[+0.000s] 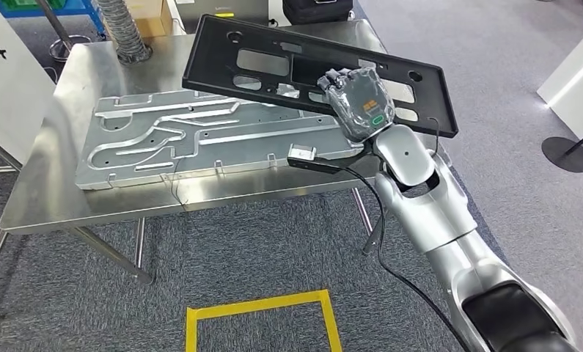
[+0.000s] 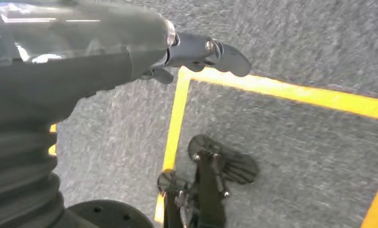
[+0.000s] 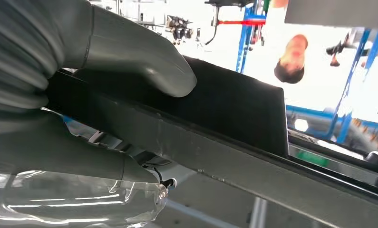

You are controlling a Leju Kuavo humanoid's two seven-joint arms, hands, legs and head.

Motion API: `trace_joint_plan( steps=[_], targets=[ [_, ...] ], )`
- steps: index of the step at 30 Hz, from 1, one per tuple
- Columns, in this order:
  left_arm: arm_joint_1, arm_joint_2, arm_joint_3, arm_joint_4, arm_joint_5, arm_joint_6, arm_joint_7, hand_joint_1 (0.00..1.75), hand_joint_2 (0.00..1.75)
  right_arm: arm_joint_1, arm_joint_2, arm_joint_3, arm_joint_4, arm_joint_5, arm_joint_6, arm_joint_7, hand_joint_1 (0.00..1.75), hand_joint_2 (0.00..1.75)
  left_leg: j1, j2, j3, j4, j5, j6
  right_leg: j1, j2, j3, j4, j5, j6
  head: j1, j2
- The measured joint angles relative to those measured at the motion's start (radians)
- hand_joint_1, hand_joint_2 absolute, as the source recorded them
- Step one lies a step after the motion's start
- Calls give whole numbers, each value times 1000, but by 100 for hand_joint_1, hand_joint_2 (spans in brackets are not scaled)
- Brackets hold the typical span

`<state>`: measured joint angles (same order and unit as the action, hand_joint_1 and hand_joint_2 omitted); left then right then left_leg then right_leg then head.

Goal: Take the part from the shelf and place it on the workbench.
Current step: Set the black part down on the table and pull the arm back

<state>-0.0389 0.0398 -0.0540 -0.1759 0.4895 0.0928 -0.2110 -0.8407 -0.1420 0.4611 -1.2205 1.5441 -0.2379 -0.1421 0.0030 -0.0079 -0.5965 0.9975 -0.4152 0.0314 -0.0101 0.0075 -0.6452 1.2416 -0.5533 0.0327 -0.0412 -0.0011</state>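
The part is a long black plastic panel [image 1: 273, 62] with several cut-outs, held tilted above the steel workbench [image 1: 90, 202]. My right hand [image 1: 358, 103] grips its near long edge, just right of the panel's middle. In the right wrist view the thumb [image 3: 144, 59] presses on the black panel [image 3: 234, 109], with the other fingers on top. The panel's left end hangs over a silver metal plate [image 1: 200, 139] that lies on the bench. My left hand [image 2: 196, 52] hangs over the carpet, its fingers slightly curled and holding nothing.
A ribbed grey hose [image 1: 123, 29] stands at the bench's far left. Yellow floor tape [image 1: 262, 319] marks a square on the carpet before the bench. A black round stand base [image 1: 567, 154] sits on the floor at right. A person [image 3: 291, 57] is in the background.
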Motion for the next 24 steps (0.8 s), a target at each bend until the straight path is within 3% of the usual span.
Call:
trace_joint_plan(
  steps=[2,3,4,7,8,9,11,12,14,16,18,19,20,22,23,24],
  targets=[
    [0,0,0,0,-4,-3,1,0,175,-28,0,29,51,10,7,-4,175,175,0,-5,24,0,-22,0,-3,-1,-65,48,-51,5,0,0],
    [0,0,-1,0,-6,-4,1,0,175,-41,0,44,77,14,9,-6,175,175,0,-7,40,0,-35,-2,-4,-1,-79,31,-54,4,0,0],
    [1,0,-1,0,-7,-4,2,0,175,-56,0,60,103,18,10,-6,175,175,0,-9,58,0,-48,-4,-5,-2,-82,-11,-30,2,0,0],
    [0,0,-1,1,-6,-3,6,0,175,-103,6,108,188,21,1,8,175,175,-2,-12,96,4,-92,-16,0,-4,-70,-186,163,-11,0,0],
    [-1,0,-1,1,-5,-1,8,0,175,-116,12,124,217,22,-5,17,175,175,-2,-13,102,1,-103,-22,3,-5,-68,-216,204,-19,0,0],
    [-3,0,-1,2,-3,1,9,0,175,-129,21,140,242,23,-13,25,175,175,-3,-13,110,3,-108,-28,6,-4,-66,-227,211,-28,0,0],
    [-5,1,-1,2,-1,7,10,0,175,-151,47,170,289,25,-28,38,175,175,-1,-11,113,20,-106,-39,6,-1,-48,-230,195,-45,0,0],
    [-6,2,-1,2,0,9,9,0,175,-163,63,186,315,25,-40,45,175,175,0,-9,99,56,-100,-45,4,1,-36,-233,185,-52,0,0],
    [-8,2,0,2,4,13,8,0,175,-184,98,221,368,26,-63,53,175,175,4,-6,31,164,-111,-57,3,4,-8,-235,163,-62,0,0],
    [-8,2,2,2,9,14,7,0,175,-191,130,254,414,26,-74,57,175,175,6,-4,-55,266,-165,-66,4,6,21,-236,137,-64,0,0],
    [-4,3,2,2,11,13,5,0,175,-190,157,280,451,25,-75,60,175,175,7,-1,-105,277,-200,-67,4,6,57,-236,108,-64,0,0],
    [-1,3,2,2,11,13,3,0,175,-189,169,291,467,23,-77,61,175,175,7,0,-111,240,-186,-64,4,6,77,-236,93,-63,0,0],
    [2,4,3,2,11,12,1,0,175,-189,180,299,479,20,-80,61,175,175,6,0,-108,182,-145,-60,4,6,96,-236,77,-62,0,0],
    [9,7,3,2,11,10,-3,0,175,-188,196,311,503,10,-88,57,175,175,3,1,-97,60,-11,-48,6,7,129,-236,48,-54,0,0],
    [11,8,3,3,10,9,-4,0,175,-187,200,315,512,6,-93,54,175,175,1,1,-92,25,39,-42,7,7,139,-238,36,-49,0,0],
    [13,9,3,3,9,8,-6,0,175,-186,204,319,520,2,-97,51,175,175,-1,1,-89,9,67,-36,8,7,147,-239,28,-42,0,0]
  ],
)
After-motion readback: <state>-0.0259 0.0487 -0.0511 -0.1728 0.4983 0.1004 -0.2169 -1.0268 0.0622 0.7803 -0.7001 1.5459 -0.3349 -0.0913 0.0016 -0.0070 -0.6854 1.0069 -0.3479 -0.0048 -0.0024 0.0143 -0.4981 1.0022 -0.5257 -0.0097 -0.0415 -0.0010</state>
